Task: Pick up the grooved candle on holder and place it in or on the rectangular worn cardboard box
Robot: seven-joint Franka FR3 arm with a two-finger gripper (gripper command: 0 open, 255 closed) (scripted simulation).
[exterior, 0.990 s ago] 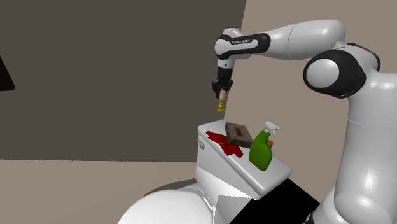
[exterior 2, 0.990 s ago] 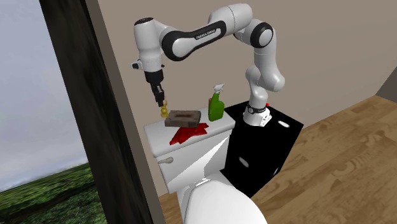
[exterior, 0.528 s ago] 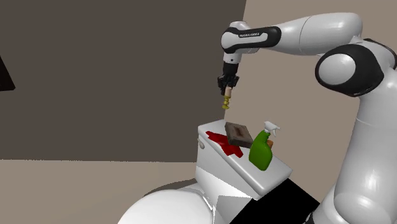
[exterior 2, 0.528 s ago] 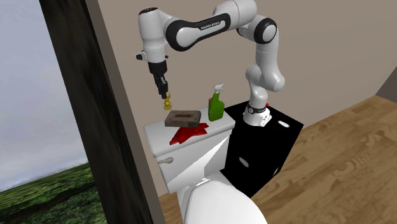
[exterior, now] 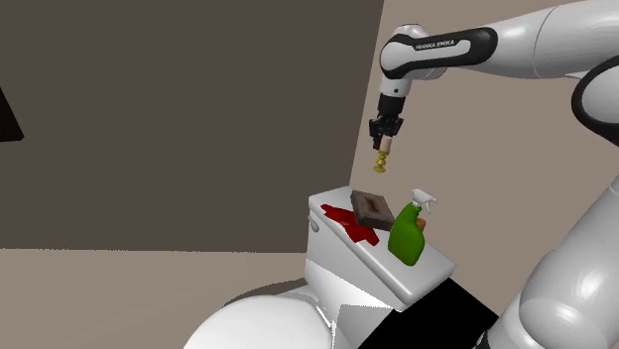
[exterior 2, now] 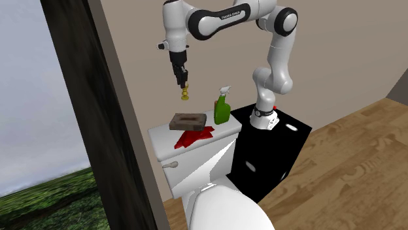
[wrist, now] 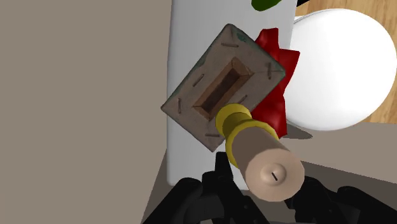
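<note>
Gripper (exterior: 383, 135) hangs in the air above the toilet tank lid (exterior: 400, 270), fingers pointing down, clamped narrow on the shaft of the candle on holder (exterior: 381, 159). The candle is a pale tan cylinder and its yellow ringed holder is the lowest part; nothing beneath touches it. Second exterior view: gripper (exterior 2: 182, 82) and candle on holder (exterior 2: 186, 94) are well clear above the worn cardboard box (exterior 2: 188, 121), which lies flat on the tank lid (exterior 2: 161, 142). Wrist view: the candle on holder (wrist: 257, 149) runs out from between the black fingers (wrist: 213, 191), wick end toward the camera, with the gripper (wrist: 262, 184) closed on both sides of it. The holder's base overlaps one edge of the cardboard box (wrist: 216, 76), whose brown rectangular recess faces up; whether the candle is plumb over that recess I cannot tell. A red cloth (exterior: 349, 224) lies partly under the box (exterior: 373, 206) on the side away from the wall. A green spray bottle (exterior: 407, 236) stands upright just beside the box, toward the arm's stand (exterior 2: 269, 145). The white toilet seat (exterior 2: 225, 210) sits below the tank.
</note>
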